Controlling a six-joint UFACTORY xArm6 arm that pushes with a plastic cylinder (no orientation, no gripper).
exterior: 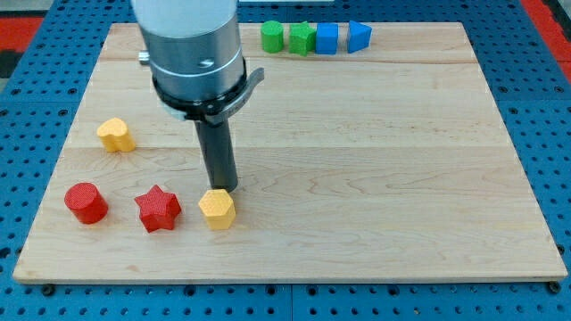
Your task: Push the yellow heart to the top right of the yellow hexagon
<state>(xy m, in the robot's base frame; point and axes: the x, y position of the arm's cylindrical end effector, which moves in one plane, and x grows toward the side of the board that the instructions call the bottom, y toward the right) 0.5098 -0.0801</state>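
The yellow heart (116, 135) lies near the view's left edge of the wooden board (375, 160). The yellow hexagon (217, 209) lies lower, towards the view's bottom, to the right of the heart. My tip (224, 188) is just above the hexagon, at its upper edge, touching or nearly touching it. The heart is well to the left of and above my tip.
A red cylinder (86, 202) and a red star (158, 209) lie to the left of the hexagon. At the view's top, a green cylinder (272, 37), green star (302, 39), blue cube (327, 38) and blue wedge-like block (359, 37) stand in a row.
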